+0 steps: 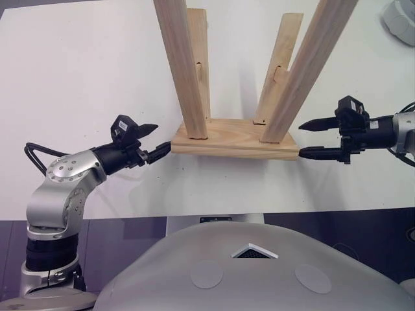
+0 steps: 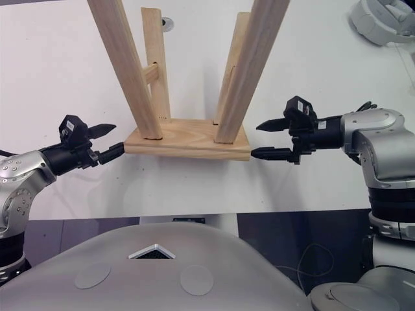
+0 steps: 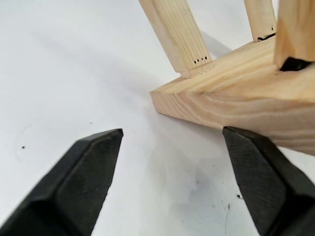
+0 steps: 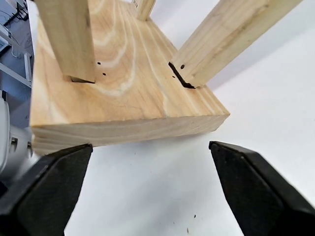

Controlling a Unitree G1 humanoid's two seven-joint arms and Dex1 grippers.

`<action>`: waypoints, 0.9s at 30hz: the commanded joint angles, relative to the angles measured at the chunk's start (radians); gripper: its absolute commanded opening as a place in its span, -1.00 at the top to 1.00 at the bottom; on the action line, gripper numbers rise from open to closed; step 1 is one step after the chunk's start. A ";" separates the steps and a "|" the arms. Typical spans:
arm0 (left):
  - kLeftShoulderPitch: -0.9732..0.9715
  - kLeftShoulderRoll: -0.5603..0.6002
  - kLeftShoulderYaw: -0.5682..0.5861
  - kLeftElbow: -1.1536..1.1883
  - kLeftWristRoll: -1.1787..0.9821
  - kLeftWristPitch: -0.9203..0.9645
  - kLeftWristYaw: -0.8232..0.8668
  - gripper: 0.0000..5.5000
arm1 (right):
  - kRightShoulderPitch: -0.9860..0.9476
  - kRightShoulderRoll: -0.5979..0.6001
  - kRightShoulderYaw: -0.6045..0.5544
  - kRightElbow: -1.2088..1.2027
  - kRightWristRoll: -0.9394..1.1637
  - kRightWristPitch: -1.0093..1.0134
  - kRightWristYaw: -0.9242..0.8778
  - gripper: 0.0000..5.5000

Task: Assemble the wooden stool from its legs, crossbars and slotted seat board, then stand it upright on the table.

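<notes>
The wooden stool stands upside down on the white table [image 1: 78, 78]: its seat board [image 1: 235, 144] is tilted, its near edge raised off the table, and the legs [image 1: 183, 71] rise from its slots, leaning outward. A short crossbar [image 2: 150, 72] joins the two left legs. My left gripper [image 1: 155, 141] is open at the board's left edge, its lower fingertip touching the wood. My right gripper [image 2: 264, 139] is open with its lower fingertip against the board's right edge, helping to hold it up. In the left wrist view the board's corner [image 3: 216, 96] lies beyond the open fingers [image 3: 83, 172]; the right wrist view shows the board's end [image 4: 123, 128] ahead of its fingers [image 4: 246, 182].
A white rounded device [image 2: 382, 23] sits at the far right corner of the table. A small round mark [image 2: 167, 23] lies on the table behind the stool. The table's front edge [image 1: 214, 214] runs just below the grippers.
</notes>
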 commanded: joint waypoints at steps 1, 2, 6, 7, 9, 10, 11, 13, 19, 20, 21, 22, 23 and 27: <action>-0.007 -0.038 -0.085 -0.129 -0.189 0.023 -0.093 -0.38 | -0.061 0.081 0.018 -0.042 0.164 0.035 0.060 -0.62; -0.008 -0.036 -0.080 -0.132 -0.194 0.028 -0.101 -0.38 | -0.052 0.078 0.016 -0.045 0.172 0.046 0.068 -0.62; -0.037 -0.042 -0.017 -0.140 -0.275 0.065 -0.108 -0.38 | -0.040 0.055 0.045 -0.047 0.168 0.047 0.107 -0.62; -0.050 -0.042 0.006 -0.144 -0.311 0.082 -0.106 -0.38 | -0.039 0.054 0.049 -0.052 0.167 0.048 0.112 -0.62; -0.071 -0.044 0.044 -0.151 -0.373 0.107 -0.094 -0.38 | -0.037 0.054 0.051 -0.059 0.165 0.050 0.116 -0.62; -0.080 -0.044 0.059 -0.154 -0.401 0.117 -0.086 -0.38 | -0.034 0.055 0.050 -0.062 0.166 0.051 0.116 -0.62; -0.085 -0.043 0.067 -0.156 -0.419 0.125 -0.079 -0.38 | -0.032 0.056 0.049 -0.062 0.166 0.050 0.115 -0.62; -0.081 -0.035 0.067 -0.168 -0.431 0.134 -0.076 -0.38 | -0.026 0.058 0.045 -0.058 0.171 0.048 0.115 -0.62; -0.045 -0.018 0.045 -0.193 -0.406 0.135 -0.091 -0.38 | -0.028 0.049 0.006 -0.055 0.180 0.048 0.099 -0.62; -0.039 -0.004 0.053 -0.176 -0.388 0.120 -0.111 -0.38 | -0.008 0.044 -0.023 -0.069 0.174 0.034 0.081 -0.62; -0.036 0.011 0.062 -0.160 -0.370 0.103 -0.131 -0.38 | 0.014 0.038 -0.049 -0.084 0.163 0.017 0.063 -0.62; -0.039 0.030 0.083 -0.143 -0.363 0.089 -0.152 -0.38 | 0.044 0.031 -0.083 -0.104 0.141 -0.011 0.037 -0.62; -0.044 0.050 0.109 -0.132 -0.366 0.081 -0.170 -0.38 | 0.077 0.023 -0.121 -0.126 0.114 -0.038 0.006 -0.62; -0.025 0.131 0.191 -0.117 -0.385 0.069 -0.245 -0.38 | 0.208 -0.045 -0.238 -0.190 0.054 -0.122 -0.046 -0.62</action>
